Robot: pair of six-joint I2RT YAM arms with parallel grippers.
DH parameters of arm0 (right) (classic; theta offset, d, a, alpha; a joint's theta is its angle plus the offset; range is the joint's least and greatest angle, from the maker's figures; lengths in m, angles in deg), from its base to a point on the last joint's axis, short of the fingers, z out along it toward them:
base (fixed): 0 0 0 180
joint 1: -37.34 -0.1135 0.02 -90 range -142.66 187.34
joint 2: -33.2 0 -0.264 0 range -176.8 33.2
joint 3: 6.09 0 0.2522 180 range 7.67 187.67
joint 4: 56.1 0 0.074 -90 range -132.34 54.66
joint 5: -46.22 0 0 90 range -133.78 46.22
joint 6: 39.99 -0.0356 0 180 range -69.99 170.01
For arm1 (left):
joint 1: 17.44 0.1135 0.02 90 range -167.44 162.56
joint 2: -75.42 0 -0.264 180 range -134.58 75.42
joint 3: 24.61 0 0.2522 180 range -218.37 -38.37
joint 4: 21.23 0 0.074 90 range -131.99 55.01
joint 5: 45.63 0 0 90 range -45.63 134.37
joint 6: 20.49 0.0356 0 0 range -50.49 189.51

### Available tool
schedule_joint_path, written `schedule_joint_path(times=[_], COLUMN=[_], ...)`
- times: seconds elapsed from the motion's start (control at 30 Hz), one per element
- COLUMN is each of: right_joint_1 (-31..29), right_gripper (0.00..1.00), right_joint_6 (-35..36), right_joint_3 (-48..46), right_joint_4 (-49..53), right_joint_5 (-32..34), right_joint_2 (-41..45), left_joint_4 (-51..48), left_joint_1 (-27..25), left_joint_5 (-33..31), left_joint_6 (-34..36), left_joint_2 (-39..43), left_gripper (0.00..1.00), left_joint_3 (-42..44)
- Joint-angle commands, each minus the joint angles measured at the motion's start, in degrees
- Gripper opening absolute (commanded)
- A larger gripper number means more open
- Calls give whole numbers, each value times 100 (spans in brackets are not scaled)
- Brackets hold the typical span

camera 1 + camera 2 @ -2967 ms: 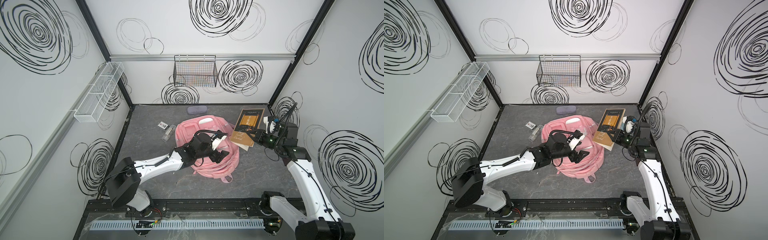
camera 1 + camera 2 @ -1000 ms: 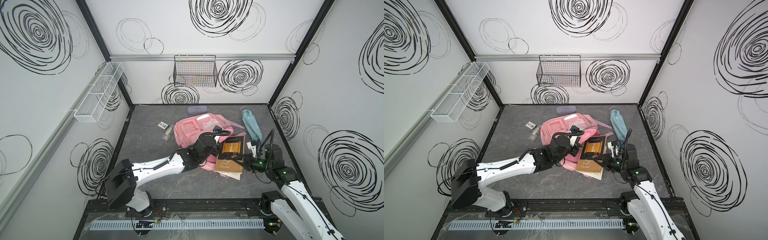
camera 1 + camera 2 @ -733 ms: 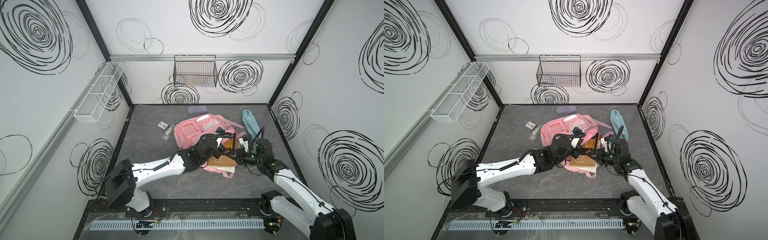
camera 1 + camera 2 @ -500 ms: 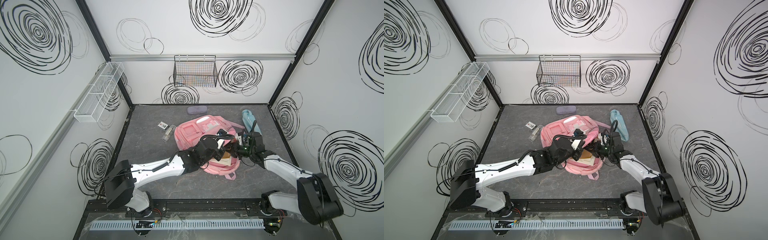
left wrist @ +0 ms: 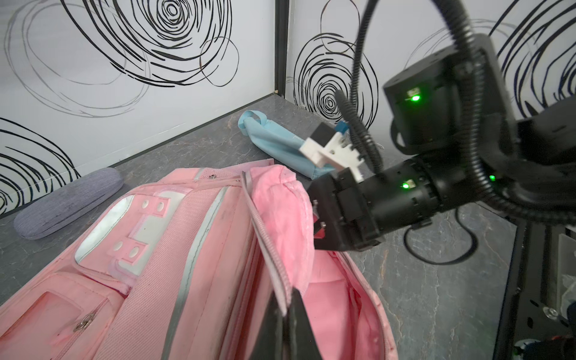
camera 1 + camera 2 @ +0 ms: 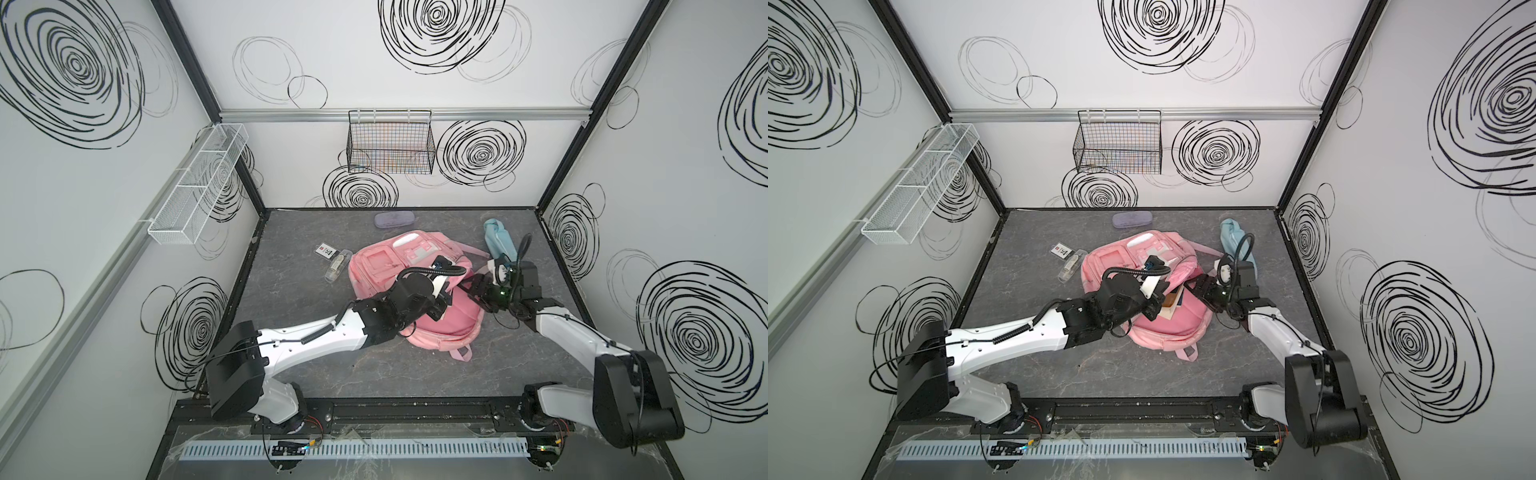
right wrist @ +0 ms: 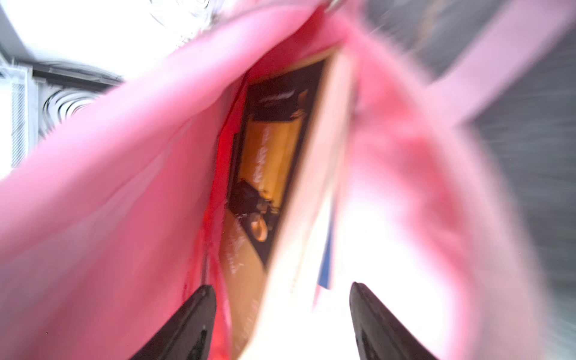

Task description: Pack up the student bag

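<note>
The student bag (image 6: 440, 330) (image 6: 1167, 330), a large pink backpack, lies mid-table with its main compartment gaping. My left gripper (image 6: 441, 296) (image 5: 285, 300) is shut on the zipper edge of the bag's (image 5: 187, 249) upper flap and holds it lifted. My right gripper (image 6: 473, 287) (image 6: 1198, 286) (image 7: 280, 285) is at the bag's mouth, open, its fingers apart on either side of a stack of books. An orange-and-black book (image 7: 274, 149) (image 6: 1173, 301) sits inside the pink lining (image 7: 124, 156). The right wrist view is blurred.
A light-blue pouch (image 6: 500, 245) (image 5: 280, 143) lies behind the right arm. A grey-purple case (image 6: 394, 219) (image 5: 68, 202) sits by the back wall. A card (image 6: 325, 250) and a clear item (image 6: 337, 266) lie left of the bag. A wire basket (image 6: 390, 145) hangs behind.
My right gripper carried the books from the right into the bag's opening and spread its jaws. My left gripper took hold of the flap.
</note>
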State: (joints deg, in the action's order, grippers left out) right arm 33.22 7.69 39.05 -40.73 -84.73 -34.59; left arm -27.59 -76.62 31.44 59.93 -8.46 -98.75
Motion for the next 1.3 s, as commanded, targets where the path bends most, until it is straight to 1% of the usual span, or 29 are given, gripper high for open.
schedule_joint_path(times=[0.0,0.03,0.1,0.13,0.2,0.27,0.3,0.37,0.43,0.47,0.5,0.53,0.6,0.63,0.7,0.8,0.9,1.0,1.1,1.27], right_joint_1=[102,35,-336,-630,-1489,-2353,-2806,-3576,-4409,-4931,-5486,-6012,-7009,-7228,-7385,-7393,-7275,-7063,-6880,-6746], right_gripper=[71,70,67,66,63,59,57,56,54,55,55,55,56,57,58,60,61,61,61,59], right_joint_6=[634,671,666,604,346,-31,-225,-515,-762,-911,-1042,-1140,-1199,-1204,-1261,-1256,-1261,-1319,-1367,-1419], right_joint_3=[-263,-243,-95,15,219,283,244,121,54,68,123,189,394,502,780,1153,1402,1400,1313,1339], right_joint_4=[1343,1593,2076,2227,2384,2473,2511,2523,2436,2348,2218,2092,1734,1618,1422,1253,1031,684,379,83], right_joint_5=[350,412,627,821,1480,2258,2563,3021,3415,3710,4110,4512,5348,5535,5617,5761,5781,5613,5536,5645], right_joint_2=[721,955,1575,1856,2527,3019,3236,3382,3181,2939,2630,2340,1492,1098,155,-991,-1732,-2086,-2230,-2549], left_joint_4=[825,807,775,752,607,394,234,-171,-676,-894,-1110,-1292,-1729,-1894,-2120,-2261,-2408,-2501,-2506,-2432], left_joint_1=[55,58,66,86,133,182,222,346,516,634,766,910,1365,1549,1950,2354,2591,2685,2686,2689], left_joint_5=[171,224,282,333,397,266,102,-227,-538,-674,-800,-837,-797,-768,-755,-698,-668,-642,-563,-472], left_joint_6=[-130,-135,-179,-192,-235,-273,-323,-444,-557,-616,-727,-814,-998,-1034,-1041,-966,-860,-827,-845,-900], left_joint_2=[327,328,366,394,508,709,842,1121,1406,1593,1783,1940,2268,2408,2781,3285,3606,3810,3971,4205], left_gripper=[2,8,26,32,45,46,46,46,46,47,58,61,61,61,62,62,62,62,62,62], left_joint_3=[-192,-213,-229,-236,-283,-259,-203,-47,191,377,566,733,999,1085,1239,1377,1389,1410,1499,1684])
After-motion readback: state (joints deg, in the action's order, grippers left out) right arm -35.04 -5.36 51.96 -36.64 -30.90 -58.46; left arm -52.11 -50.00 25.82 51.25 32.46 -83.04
